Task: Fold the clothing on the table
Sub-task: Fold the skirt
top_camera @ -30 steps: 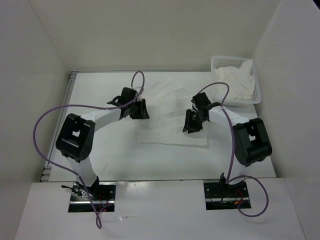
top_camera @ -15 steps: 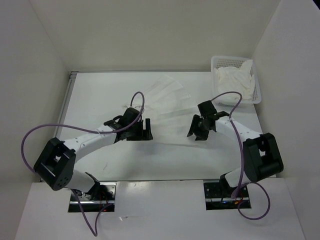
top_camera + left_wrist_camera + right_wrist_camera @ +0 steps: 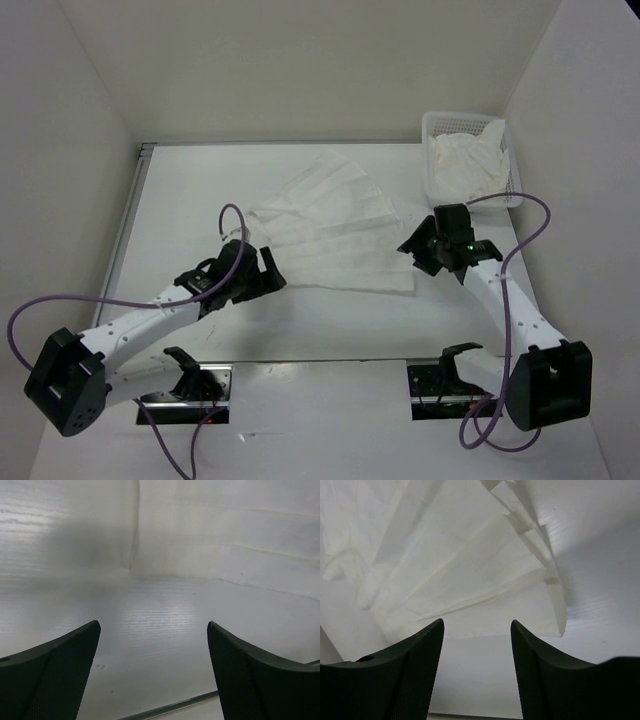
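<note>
The clothing [image 3: 335,235] is seen as thin, matt white cloth, faintly pleated. The table [image 3: 190,200] is shown smooth, finely grained, softly sheened. The pads [image 3: 55,675] of the left gripper [image 3: 154,625] are seen matt black, finely dimpled.

This was a robotics lab, set up as an enclosed test cell. A bare white table [image 3: 180,200] with a thin metal rim sat boxed in by plain white panel walls [image 3: 300,60] on three sides. A left arm [image 3: 140,325] and a right arm [image 3: 507,302], both black-and-white machines, were bolted to metal base plates [image 3: 215,385] at its near edge. Loose purple cables [image 3: 100,299] looped from them, and a white mesh basket [image 3: 516,182] stood in the far right corner.
</note>
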### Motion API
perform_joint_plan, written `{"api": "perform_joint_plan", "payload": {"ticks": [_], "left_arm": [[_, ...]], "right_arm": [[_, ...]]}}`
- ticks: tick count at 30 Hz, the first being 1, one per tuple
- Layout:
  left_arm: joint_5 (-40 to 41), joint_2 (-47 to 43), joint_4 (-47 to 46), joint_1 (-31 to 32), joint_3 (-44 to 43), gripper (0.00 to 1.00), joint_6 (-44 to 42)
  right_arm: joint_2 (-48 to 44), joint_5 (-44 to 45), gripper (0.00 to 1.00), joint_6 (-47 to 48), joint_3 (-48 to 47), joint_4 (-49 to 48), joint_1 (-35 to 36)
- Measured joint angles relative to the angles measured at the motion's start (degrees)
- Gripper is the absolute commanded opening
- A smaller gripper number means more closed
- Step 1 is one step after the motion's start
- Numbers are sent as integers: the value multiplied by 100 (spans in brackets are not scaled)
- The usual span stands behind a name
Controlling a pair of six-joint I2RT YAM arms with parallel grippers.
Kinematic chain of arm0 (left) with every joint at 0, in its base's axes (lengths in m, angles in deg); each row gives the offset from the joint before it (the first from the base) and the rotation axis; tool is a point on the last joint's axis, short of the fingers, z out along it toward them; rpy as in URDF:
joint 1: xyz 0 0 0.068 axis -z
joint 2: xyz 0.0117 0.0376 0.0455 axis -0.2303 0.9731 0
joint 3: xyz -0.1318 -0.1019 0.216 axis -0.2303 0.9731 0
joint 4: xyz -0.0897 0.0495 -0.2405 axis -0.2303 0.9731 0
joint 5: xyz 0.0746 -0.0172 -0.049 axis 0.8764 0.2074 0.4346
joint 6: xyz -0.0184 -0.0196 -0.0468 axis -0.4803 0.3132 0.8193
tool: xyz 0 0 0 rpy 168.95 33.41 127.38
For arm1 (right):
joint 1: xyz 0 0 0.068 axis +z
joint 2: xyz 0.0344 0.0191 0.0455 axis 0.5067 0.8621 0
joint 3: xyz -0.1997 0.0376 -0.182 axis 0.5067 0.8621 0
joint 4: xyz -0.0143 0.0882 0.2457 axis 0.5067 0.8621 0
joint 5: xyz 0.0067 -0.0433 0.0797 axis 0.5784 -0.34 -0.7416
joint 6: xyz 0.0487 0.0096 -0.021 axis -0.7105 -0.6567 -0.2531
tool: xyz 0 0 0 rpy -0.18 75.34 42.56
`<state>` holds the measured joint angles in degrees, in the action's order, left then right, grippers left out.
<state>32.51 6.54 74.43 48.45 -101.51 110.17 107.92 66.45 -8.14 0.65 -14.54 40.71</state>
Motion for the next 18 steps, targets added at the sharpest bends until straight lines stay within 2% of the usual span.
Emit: {"api": "perform_joint_plan", "payload": {"ticks": [5,9,10,18], "left_arm": [[-70,487,-249,0,223,94,380],[-162,1069,-509,0,302,91,529],[-199,1268,-780,0,258,91,575],[-282,1934,-1534,-28,-42,91,592]], "right_arm": [[-146,33,64,-256,238,26,-55],[216,37,64,-354,330,136,-55],[459,35,67,-361,334,136,-55],[835,129,70,-385,339,133,-133]]}}
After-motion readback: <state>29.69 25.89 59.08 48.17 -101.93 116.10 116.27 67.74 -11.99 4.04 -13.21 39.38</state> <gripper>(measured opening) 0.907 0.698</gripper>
